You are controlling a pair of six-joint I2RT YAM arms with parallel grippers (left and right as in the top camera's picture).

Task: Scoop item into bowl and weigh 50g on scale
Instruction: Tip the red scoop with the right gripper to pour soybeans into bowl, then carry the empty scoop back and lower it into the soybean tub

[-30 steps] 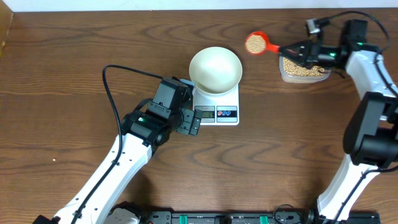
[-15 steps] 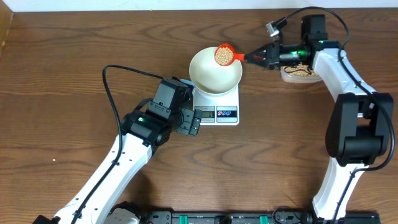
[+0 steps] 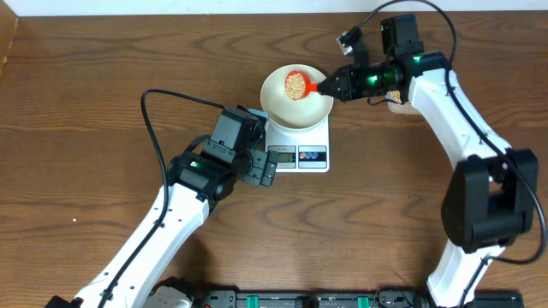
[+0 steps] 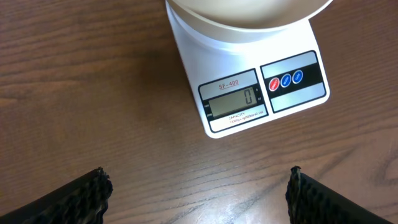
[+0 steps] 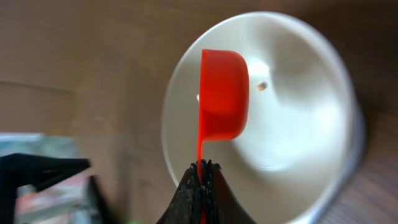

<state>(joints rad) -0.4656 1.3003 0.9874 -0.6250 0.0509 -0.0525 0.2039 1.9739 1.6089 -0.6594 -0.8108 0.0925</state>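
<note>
Right gripper (image 5: pixel 200 177) pinching the handle of a red scoop (image 3: pixel 297 82), fingers pressed tight onto it. Scoop held over the white bowl (image 3: pixel 296 107), toward its 12 o'clock, handle running out to 3 o'clock. Soybeans (image 3: pixel 294 83) heaped in the scoop; the right wrist view shows one bean loose against the bowl's inside. Bowl sits on the digital scale (image 4: pixel 230 84), display reading 0. Left gripper (image 4: pixel 198 174) spread wide over the wooden table (image 4: pixel 93 93), at the scale's 8 o'clock.
</note>
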